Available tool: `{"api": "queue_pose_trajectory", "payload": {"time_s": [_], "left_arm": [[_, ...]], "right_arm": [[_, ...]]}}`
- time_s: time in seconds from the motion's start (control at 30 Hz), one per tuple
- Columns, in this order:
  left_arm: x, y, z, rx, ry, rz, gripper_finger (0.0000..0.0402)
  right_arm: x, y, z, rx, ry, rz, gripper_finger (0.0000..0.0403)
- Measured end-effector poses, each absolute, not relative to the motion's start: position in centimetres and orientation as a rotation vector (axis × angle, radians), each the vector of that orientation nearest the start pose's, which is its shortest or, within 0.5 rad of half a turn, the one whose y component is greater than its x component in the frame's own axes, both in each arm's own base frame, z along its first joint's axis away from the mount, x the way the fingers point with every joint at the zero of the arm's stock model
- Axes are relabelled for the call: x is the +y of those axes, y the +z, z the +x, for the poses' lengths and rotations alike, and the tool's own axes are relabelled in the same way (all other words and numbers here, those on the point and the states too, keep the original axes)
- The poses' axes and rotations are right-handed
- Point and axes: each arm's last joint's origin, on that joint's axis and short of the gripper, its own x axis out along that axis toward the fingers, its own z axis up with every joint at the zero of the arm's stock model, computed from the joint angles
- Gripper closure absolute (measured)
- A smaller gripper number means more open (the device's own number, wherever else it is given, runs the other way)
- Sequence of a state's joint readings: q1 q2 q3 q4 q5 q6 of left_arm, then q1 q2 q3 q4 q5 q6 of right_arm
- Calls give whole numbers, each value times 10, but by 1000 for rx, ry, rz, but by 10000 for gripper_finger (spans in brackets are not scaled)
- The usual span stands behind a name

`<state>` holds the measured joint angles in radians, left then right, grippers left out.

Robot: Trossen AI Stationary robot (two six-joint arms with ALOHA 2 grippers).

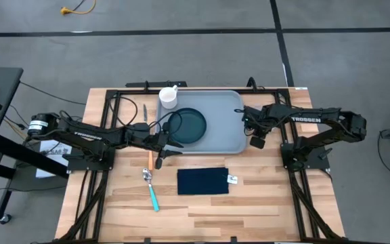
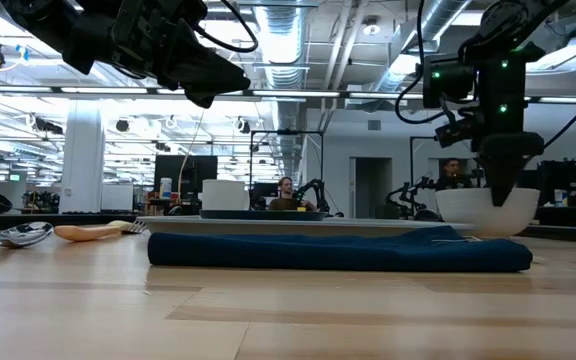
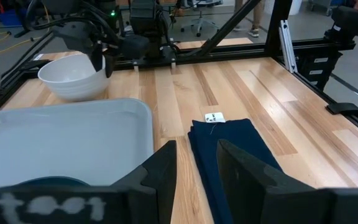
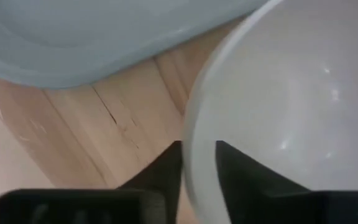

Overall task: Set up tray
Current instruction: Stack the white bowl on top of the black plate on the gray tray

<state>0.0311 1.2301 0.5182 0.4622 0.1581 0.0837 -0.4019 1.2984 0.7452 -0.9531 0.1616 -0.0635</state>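
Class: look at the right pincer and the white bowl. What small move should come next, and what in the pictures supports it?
Probably lift the white bowl and carry it over the tray. The right pincer straddles the bowl's rim, one finger inside and one outside, and the bowl stands on the table just off the tray's corner.

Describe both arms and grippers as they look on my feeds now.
Both arms are black jointed links with loose black cables. White TROSSEN lettering marks the right arm; the left arm has white lettering too. Left gripper: two flat, dark, matte fingers. Right gripper: the same. Green lights glow on one arm.
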Motion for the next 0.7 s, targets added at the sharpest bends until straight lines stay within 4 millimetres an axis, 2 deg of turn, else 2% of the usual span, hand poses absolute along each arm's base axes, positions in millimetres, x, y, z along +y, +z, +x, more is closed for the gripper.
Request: {"api": "queue_pose_trajectory", "payload": {"time_s": [0.17, 0.4, 0.7], "left_arm": [[3, 214, 250, 243, -137, 59, 297], [4, 214, 250, 243, -126, 61, 297], [4, 219, 247, 230, -123, 62, 297]], "right_arm": [[-81, 184, 178, 1524, -405, 133, 395], [-83, 197, 180, 1541, -445, 96, 399], [-92, 245, 201, 1389, -480, 50, 400]]}}
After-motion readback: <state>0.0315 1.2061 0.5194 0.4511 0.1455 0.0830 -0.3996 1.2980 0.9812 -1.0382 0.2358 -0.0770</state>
